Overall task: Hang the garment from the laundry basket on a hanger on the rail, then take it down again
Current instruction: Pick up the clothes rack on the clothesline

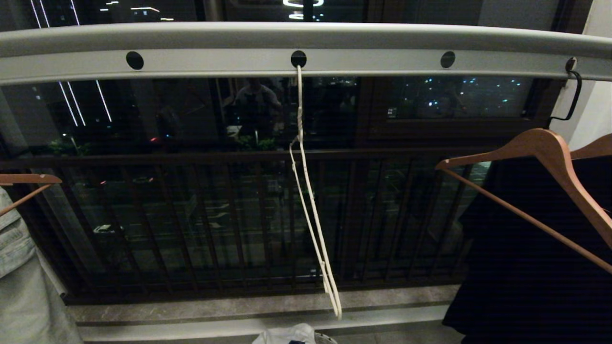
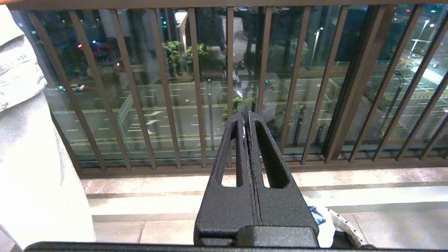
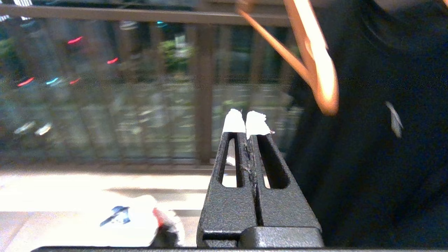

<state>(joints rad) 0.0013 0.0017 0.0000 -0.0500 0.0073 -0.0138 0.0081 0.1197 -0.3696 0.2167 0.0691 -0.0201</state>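
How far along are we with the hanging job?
Nothing done yet. The hanger hangs bare from the rail, and the garment lies in the laundry basket. Left gripper and right gripper are shut, empty. Picking, hanging and taking down remain.

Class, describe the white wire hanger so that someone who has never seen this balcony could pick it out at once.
Find the long pale grey rail running across the top, with its row of round dark holes. From the middle hole hangs the hanger, empty and turned edge-on. Unlike the brown wooden hangers at either side, it is thin white wire with a twisted neck.
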